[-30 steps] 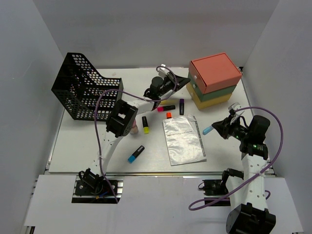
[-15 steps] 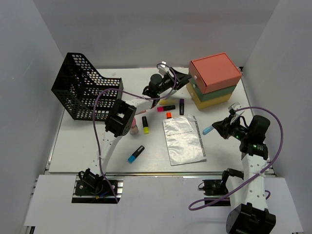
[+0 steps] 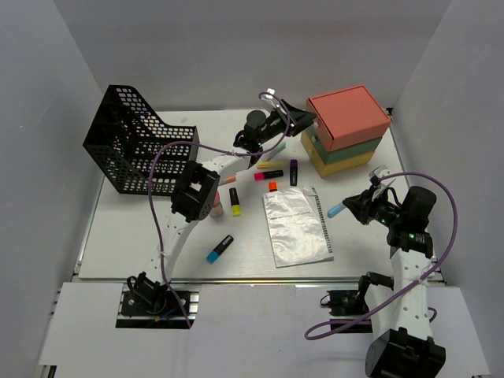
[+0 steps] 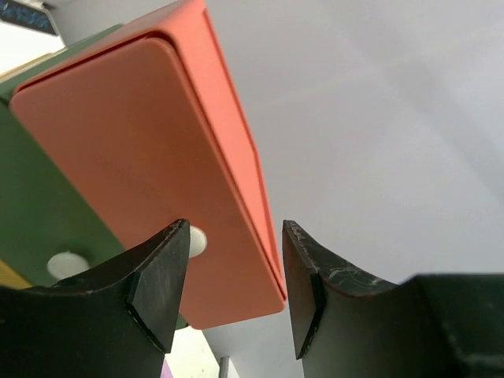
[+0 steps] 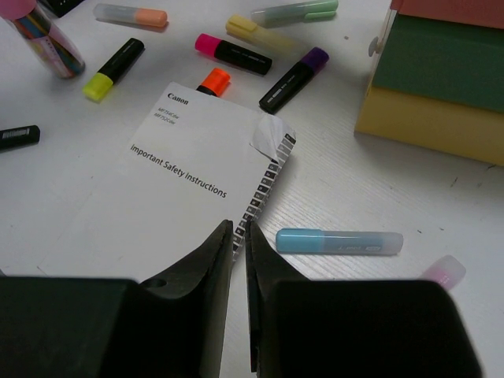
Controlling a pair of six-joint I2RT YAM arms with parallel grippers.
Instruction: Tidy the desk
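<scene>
The white desk (image 3: 134, 236) holds scattered highlighters: pink (image 3: 268, 174), purple (image 3: 293, 172), orange (image 3: 272, 187), yellow (image 3: 235, 202) and blue (image 3: 220, 248). A white booklet (image 3: 295, 227) lies in the middle. My left gripper (image 3: 303, 123) is open and empty at the front of the coral top drawer (image 4: 150, 157) of the drawer box (image 3: 346, 130). The drawer's white knob (image 4: 195, 240) shows just beside the left finger. My right gripper (image 3: 354, 206) is shut and empty, hovering over the booklet's right edge (image 5: 272, 169) beside a light-blue marker (image 5: 339, 241).
A black mesh file basket (image 3: 134, 150) stands at the back left. A pink pen tube (image 3: 215, 206) lies by the left arm's elbow. Pale orange (image 5: 130, 14), yellow (image 5: 256, 33) and green (image 5: 295, 11) markers lie near the drawer box. The desk's metal rail (image 3: 260, 277) runs along the front.
My left gripper has risen, from over the markers up to the front of the coral drawer. The right arm has not moved.
</scene>
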